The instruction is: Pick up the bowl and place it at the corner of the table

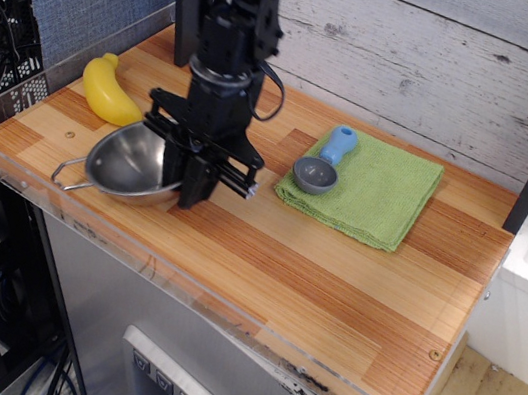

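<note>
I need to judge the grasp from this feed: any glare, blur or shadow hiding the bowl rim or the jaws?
In the observation.image view: sharp and evenly lit, no motion blur; the bowl shows soft reflections, no blown-out glare; the black gripper reads as a dark mass, so jaws and rim contact are hard to make out; the table shows only mild sheen.

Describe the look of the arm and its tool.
The arm is matte black all over, built from chunky, blocky segments, with black cables looping beside its joints. The tool is also black: a wide crossbar carrying two flat, narrow fingers. No markings or labels can be made out.
</note>
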{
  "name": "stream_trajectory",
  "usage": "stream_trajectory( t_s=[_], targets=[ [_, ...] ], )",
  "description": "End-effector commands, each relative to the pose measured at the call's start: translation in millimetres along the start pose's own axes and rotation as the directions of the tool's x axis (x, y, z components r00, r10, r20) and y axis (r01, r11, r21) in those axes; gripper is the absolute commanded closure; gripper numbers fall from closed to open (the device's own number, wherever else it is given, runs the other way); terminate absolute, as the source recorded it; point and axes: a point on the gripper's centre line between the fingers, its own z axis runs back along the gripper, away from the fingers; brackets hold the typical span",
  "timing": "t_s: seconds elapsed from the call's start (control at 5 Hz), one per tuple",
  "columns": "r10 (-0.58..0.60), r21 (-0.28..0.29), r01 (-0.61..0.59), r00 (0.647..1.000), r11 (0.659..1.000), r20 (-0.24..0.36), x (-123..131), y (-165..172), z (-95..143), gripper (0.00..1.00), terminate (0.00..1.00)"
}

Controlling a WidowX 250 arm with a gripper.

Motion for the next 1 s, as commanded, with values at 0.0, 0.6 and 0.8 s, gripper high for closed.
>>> stream_trajectory(
  t_s=[0.0,0.6,0.8],
  targets=[
    [-0.141,0.007,0.141,0.987,0.99,0.079,3.2,-41.7,20.5,1.0,0.0],
    [-0.462,0.051,0.459,0.886,0.887,0.051,0.8,-164.5,-8.7,1.0,0.0],
    [-0.465,0.032,0.464,0.884,0.886,0.053,-4.9,-187.3,-13.0,1.0,0.0]
  ],
)
